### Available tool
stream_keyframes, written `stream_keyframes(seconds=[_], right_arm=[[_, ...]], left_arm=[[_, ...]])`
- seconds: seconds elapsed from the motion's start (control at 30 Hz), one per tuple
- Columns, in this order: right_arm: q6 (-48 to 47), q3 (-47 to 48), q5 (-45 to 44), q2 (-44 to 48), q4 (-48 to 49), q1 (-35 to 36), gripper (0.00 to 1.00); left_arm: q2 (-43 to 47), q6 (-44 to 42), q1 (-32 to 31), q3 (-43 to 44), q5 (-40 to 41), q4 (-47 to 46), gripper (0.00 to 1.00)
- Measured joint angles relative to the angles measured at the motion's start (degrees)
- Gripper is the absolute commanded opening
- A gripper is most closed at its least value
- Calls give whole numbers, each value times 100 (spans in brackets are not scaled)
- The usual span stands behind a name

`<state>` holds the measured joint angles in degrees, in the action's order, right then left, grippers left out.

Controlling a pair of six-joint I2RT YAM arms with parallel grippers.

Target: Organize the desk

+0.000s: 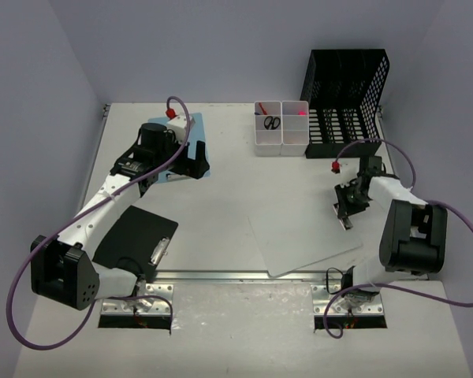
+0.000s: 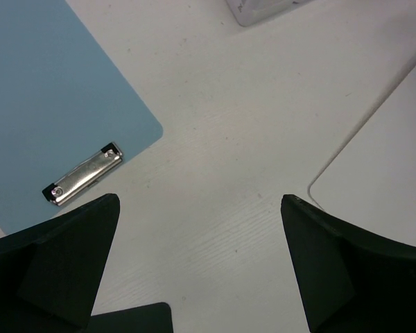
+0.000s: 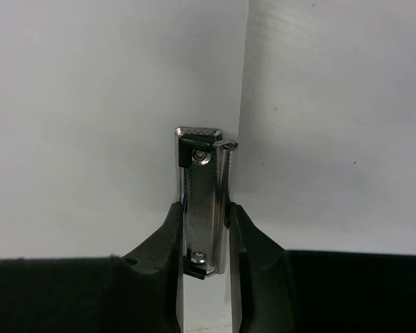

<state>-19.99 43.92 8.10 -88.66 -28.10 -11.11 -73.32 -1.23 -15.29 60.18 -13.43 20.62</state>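
Observation:
The off-white desk [image 1: 236,189] holds three clipboards. A white clipboard [image 1: 299,240] lies at the front right, and my right gripper [image 1: 348,214] is shut on its metal clip [image 3: 202,201], one finger [image 3: 165,267] pressed on each long side. A blue clipboard [image 2: 55,104] with a silver clip [image 2: 83,177] lies at the back left. My left gripper [image 2: 201,229] hangs open just beside it over bare desk, nothing between its fingers. A black clipboard [image 1: 134,236] lies at the front left, partly under the left arm.
Two small white bins [image 1: 281,138] at the back centre hold scissors and something pink. A black mesh file rack [image 1: 345,94] stands to their right. A metal rail [image 1: 221,276] runs along the near edge. The white clipboard's corner [image 2: 381,173] shows in the left wrist view.

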Motion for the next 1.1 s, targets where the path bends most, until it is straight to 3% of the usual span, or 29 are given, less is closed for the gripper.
stream_keyframes(seconds=[0.2, 0.33, 0.5, 0.83, 1.1], right_arm=[[-68, 1058, 317, 407, -570, 216, 1], [-293, 1821, 481, 804, -522, 800, 1], [-776, 1864, 391, 1364, -435, 1821, 1], [-1082, 1934, -195, 1471, -372, 2957, 1], [-1097, 2264, -160, 1762, -369, 3661, 1]], left_arm=[[17, 22, 0, -52, -949, -219, 100], [111, 254, 0, -291, -1871, -658, 99], [96, 741, -2, -391, -2798, -1198, 97], [-656, 920, -601, 216, -2968, -1423, 96], [-1421, 1137, -1045, 623, -2946, -1735, 94]])
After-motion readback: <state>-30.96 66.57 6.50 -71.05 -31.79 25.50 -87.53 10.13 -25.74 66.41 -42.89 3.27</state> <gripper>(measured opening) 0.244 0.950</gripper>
